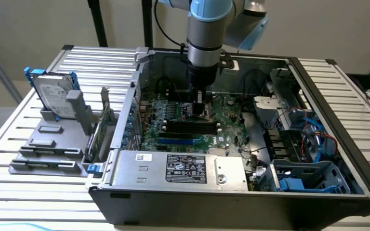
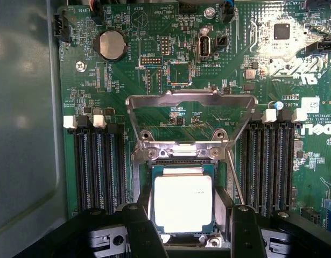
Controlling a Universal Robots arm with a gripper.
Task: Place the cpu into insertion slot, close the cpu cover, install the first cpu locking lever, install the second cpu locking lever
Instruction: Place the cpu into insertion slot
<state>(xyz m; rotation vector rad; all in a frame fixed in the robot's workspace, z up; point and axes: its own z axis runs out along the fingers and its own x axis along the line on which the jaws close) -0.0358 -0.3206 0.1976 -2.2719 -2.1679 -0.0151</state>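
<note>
Sitting in the insertion slot [image 2: 182,170] is the cpu [image 2: 183,201].

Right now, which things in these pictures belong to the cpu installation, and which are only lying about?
Belong to the job:
- cpu, lying in the insertion slot
- cpu cover, swung open

Only lying about:
- hard drive, at the exterior view's left
- grey power supply box
- black memory slots
- coin battery
- blue drive cage
</note>
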